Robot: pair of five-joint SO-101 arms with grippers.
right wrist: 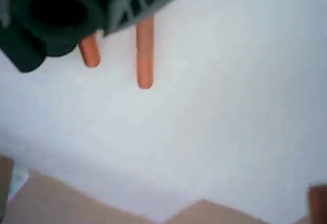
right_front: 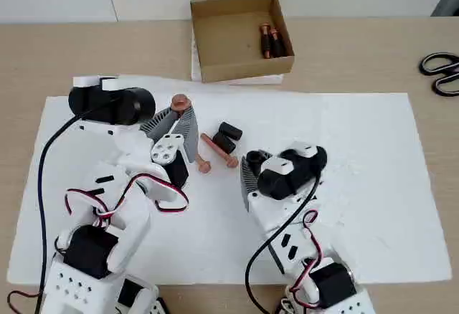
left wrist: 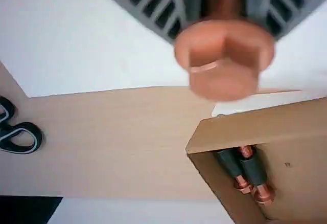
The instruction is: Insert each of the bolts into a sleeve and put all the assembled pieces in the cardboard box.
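Wooden table under a white paper sheet. Left gripper is clamped on a copper hex-head bolt, near the open brown cardboard box holding two assembled pieces. Right gripper pinches a black cylindrical sleeve. Two loose copper bolts and two loose black sleeves lie between the grippers. Black scissors sit far off.

Three bolts, two sleeves, two assembled pieces, one cardboard box, one scissors.
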